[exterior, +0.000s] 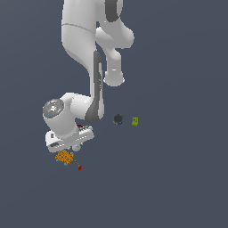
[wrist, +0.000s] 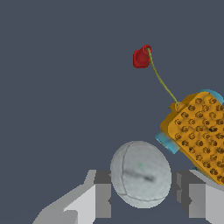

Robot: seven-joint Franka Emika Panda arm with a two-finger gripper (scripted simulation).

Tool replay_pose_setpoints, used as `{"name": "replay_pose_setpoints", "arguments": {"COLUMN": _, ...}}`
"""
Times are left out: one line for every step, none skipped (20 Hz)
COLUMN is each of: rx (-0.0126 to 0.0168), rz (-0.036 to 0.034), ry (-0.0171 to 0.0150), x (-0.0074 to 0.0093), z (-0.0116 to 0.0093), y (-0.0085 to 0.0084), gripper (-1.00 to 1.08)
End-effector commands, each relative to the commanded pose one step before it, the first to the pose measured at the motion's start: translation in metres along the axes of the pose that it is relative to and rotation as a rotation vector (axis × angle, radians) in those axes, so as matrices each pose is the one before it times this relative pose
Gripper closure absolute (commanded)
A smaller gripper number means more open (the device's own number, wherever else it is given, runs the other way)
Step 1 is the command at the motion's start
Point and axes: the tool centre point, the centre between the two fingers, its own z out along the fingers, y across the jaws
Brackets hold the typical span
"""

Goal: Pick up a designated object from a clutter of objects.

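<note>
Two fingers (wrist: 103, 199) of the end effector (wrist: 142, 199) sit one on each side of the ball (wrist: 140, 173), with no gaps, so it is closed and holds the ball. The ball rests on the surface (wrist: 65, 87), just beside the orange block (wrist: 199, 131). The reach looks done. Only the lift is left, I think.

One pale ball (wrist: 141, 174). One orange dotted block (wrist: 199, 131), with pale blue bits at its edges. One small red bit (wrist: 141, 57) on a thin yellowish stalk. One dark grey round thing (exterior: 117, 119). One lime-green block (exterior: 135, 121). One robot arm (exterior: 84, 44), bearing one gripper (wrist: 142, 192).
</note>
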Motion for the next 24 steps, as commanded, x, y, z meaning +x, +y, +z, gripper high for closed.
{"name": "replay_pose_setpoints", "arguments": {"rx": -0.00005, "rz": -0.00113, "ry": 0.00064, "x": 0.00151, "z": -0.00812, "y": -0.00813, "gripper": 1.08}}
{"name": "replay_pose_setpoints", "arguments": {"rx": 0.00000, "rz": 0.00000, "ry": 0.00000, "x": 0.00037, "z": -0.00412, "y": -0.00405, "gripper": 1.08}}
{"name": "replay_pose_setpoints", "arguments": {"rx": 0.00050, "rz": -0.00030, "ry": -0.00036, "x": 0.00055, "z": -0.00416, "y": -0.00459, "gripper": 1.08}}
{"name": "replay_pose_setpoints", "arguments": {"rx": 0.00000, "rz": 0.00000, "ry": 0.00000, "x": 0.00045, "z": -0.00496, "y": -0.00488, "gripper": 1.08}}
{"name": "replay_pose_setpoints", "arguments": {"rx": 0.00050, "rz": -0.00031, "ry": -0.00037, "x": 0.00063, "z": -0.00502, "y": -0.00542, "gripper": 1.08}}
{"name": "replay_pose_setpoints", "arguments": {"rx": 0.00049, "rz": -0.00031, "ry": -0.00038, "x": 0.00068, "z": -0.00546, "y": -0.00585, "gripper": 1.08}}
{"name": "replay_pose_setpoints", "arguments": {"rx": 0.00048, "rz": -0.00031, "ry": -0.00039, "x": 0.00072, "z": -0.00591, "y": -0.00628, "gripper": 1.08}}
{"name": "replay_pose_setpoints", "arguments": {"rx": 0.00000, "rz": 0.00000, "ry": 0.00000, "x": 0.00062, "z": -0.00675, "y": -0.00661, "gripper": 1.08}}
{"name": "replay_pose_setpoints", "arguments": {"rx": 0.00046, "rz": -0.00032, "ry": -0.00041, "x": 0.00082, "z": -0.00685, "y": -0.00718, "gripper": 1.08}}
{"name": "replay_pose_setpoints", "arguments": {"rx": 0.00045, "rz": -0.00032, "ry": -0.00042, "x": 0.00087, "z": -0.00734, "y": -0.00765, "gripper": 1.08}}
{"name": "replay_pose_setpoints", "arguments": {"rx": 0.00043, "rz": -0.00032, "ry": -0.00043, "x": 0.00092, "z": -0.00781, "y": -0.00809, "gripper": 1.08}}
{"name": "replay_pose_setpoints", "arguments": {"rx": 0.00041, "rz": -0.00033, "ry": -0.00045, "x": 0.00095, "z": -0.00799, "y": -0.00826, "gripper": 1.08}}
{"name": "replay_pose_setpoints", "arguments": {"rx": 0.00039, "rz": -0.00033, "ry": -0.00047, "x": 0.00096, "z": -0.00810, "y": -0.00834, "gripper": 1.08}}
{"name": "replay_pose_setpoints", "arguments": {"rx": 0.00037, "rz": -0.00033, "ry": -0.00048, "x": 0.00098, "z": -0.00821, "y": -0.00844, "gripper": 1.08}}
{"name": "replay_pose_setpoints", "arguments": {"rx": 0.00034, "rz": -0.00033, "ry": -0.00050, "x": 0.00100, "z": -0.00834, "y": -0.00854, "gripper": 1.08}}
{"name": "replay_pose_setpoints", "arguments": {"rx": 0.00032, "rz": -0.00033, "ry": -0.00051, "x": 0.00103, "z": -0.00848, "y": -0.00865, "gripper": 1.08}}
{"name": "replay_pose_setpoints", "arguments": {"rx": 0.00029, "rz": -0.00033, "ry": -0.00053, "x": 0.00105, "z": -0.00863, "y": -0.00878, "gripper": 1.08}}
{"name": "replay_pose_setpoints", "arguments": {"rx": 0.00027, "rz": -0.00033, "ry": -0.00054, "x": 0.00108, "z": -0.00881, "y": -0.00892, "gripper": 1.08}}
{"name": "replay_pose_setpoints", "arguments": {"rx": 0.00025, "rz": -0.00033, "ry": -0.00055, "x": 0.00111, "z": -0.00899, "y": -0.00907, "gripper": 1.08}}
{"name": "replay_pose_setpoints", "arguments": {"rx": 0.00024, "rz": -0.00033, "ry": -0.00056, "x": 0.00113, "z": -0.00903, "y": -0.00909, "gripper": 1.08}}
{"name": "replay_pose_setpoints", "arguments": {"rx": 0.00024, "rz": -0.00033, "ry": -0.00056, "x": 0.00114, "z": -0.00903, "y": -0.00906, "gripper": 1.08}}
{"name": "replay_pose_setpoints", "arguments": {"rx": 0.00024, "rz": -0.00033, "ry": -0.00056, "x": 0.00116, "z": -0.00902, "y": -0.00904, "gripper": 1.08}}
{"name": "replay_pose_setpoints", "arguments": {"rx": 0.00025, "rz": -0.00033, "ry": -0.00055, "x": 0.00118, "z": -0.00902, "y": -0.00901, "gripper": 1.08}}
{"name": "replay_pose_setpoints", "arguments": {"rx": 0.00027, "rz": -0.00033, "ry": -0.00054, "x": 0.00120, "z": -0.00901, "y": -0.00898, "gripper": 1.08}}
